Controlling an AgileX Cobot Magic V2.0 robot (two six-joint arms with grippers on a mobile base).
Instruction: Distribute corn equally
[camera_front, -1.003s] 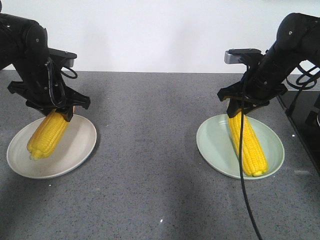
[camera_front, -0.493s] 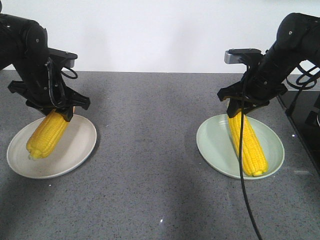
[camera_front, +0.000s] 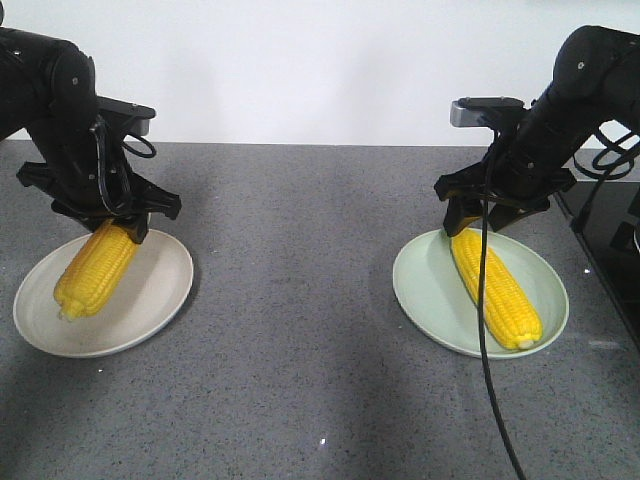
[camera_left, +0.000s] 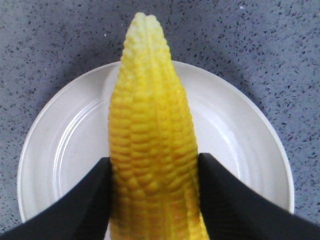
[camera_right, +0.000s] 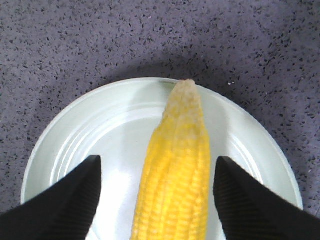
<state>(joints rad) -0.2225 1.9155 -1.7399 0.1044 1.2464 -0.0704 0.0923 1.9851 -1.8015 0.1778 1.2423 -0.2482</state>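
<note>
The right gripper (camera_front: 478, 222) has let go and spread, its corn (camera_front: 496, 288) now flat on the green plate (camera_front: 425, 300), while the left gripper (camera_front: 112, 226) pinches its cob (camera_front: 96, 271) above the white plate (camera_front: 150, 300).

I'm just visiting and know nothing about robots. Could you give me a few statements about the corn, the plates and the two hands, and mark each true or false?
1. Each plate has one corn cob. True: one on the white plate, one on the pale green plate.
2. The left hand is open and clear of its corn. False: its fingers press against both sides of the cob.
3. The right hand is open, with gaps either side of its corn. True.
4. A third cob lies on the grey table between the plates. False: no corn there.
5. The right corn hangs in the air. False: it lies on the green plate.
</note>
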